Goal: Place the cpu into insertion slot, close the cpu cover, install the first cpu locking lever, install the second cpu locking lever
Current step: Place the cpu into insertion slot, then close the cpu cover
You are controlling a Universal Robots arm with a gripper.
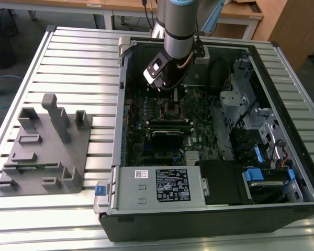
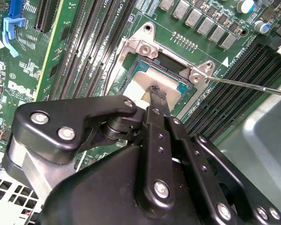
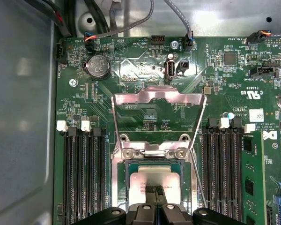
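Note:
The cpu [image 3: 145, 180] lies flat in the insertion slot [image 3: 130, 169], its pale metal top showing inside the dark rim; it is also seen as the cpu [image 2: 143, 86] in the second wrist view. My gripper [image 3: 154, 191] is shut, its narrow fingertips [image 2: 158, 92] together and resting on or just above the chip's top. The cpu cover [image 3: 159, 96] stands swung up and open behind the slot. A thin wire locking lever [image 2: 253, 86] sticks out unlatched beside the socket. In the exterior view my gripper [image 1: 174, 99] reaches down into the open computer case.
Long black memory slots [image 3: 84, 173] flank the socket on both sides. The case wall [image 1: 120, 94], a grey power supply box [image 1: 157, 188] and drive cages [image 1: 251, 130] ring the board. A grey fixture [image 1: 44, 151] sits on the slatted table at the exterior view's left.

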